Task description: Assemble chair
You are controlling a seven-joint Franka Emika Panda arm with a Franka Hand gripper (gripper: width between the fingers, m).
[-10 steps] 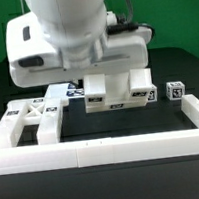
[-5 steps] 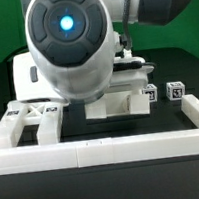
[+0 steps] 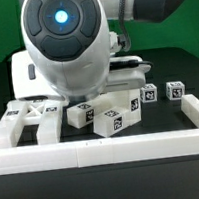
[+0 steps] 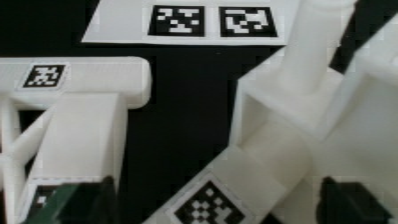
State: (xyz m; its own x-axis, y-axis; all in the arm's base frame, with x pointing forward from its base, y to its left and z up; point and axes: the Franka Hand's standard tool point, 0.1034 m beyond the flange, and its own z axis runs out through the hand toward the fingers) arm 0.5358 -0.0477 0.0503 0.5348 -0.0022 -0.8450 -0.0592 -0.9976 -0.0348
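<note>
A large blocky white chair part (image 3: 116, 117) with black-and-white tags is tilted just under the arm in the exterior view. In the wrist view this part (image 4: 302, 120) fills the space between my two dark fingers. My gripper (image 4: 205, 206) is open; one finger (image 4: 43, 204) shows beside a narrow dark gap. A cut-out chair panel (image 3: 33, 114) lies flat at the exterior view's left, and it also shows in the wrist view (image 4: 71, 105). Two small tagged cubes (image 3: 174, 91) (image 3: 148, 93) stand at the right. The arm's body hides the gripper in the exterior view.
A long low white border wall (image 3: 104, 148) runs along the front and turns up both sides. The marker board (image 4: 199, 20) with two tags lies flat beyond the large chair part. The black table (image 3: 108, 187) surrounds the walled area.
The arm's wrist has turned and swung toward the camera. The large chair part, which stood square a second ago, is now tilted and turned, with its tags facing forward.
</note>
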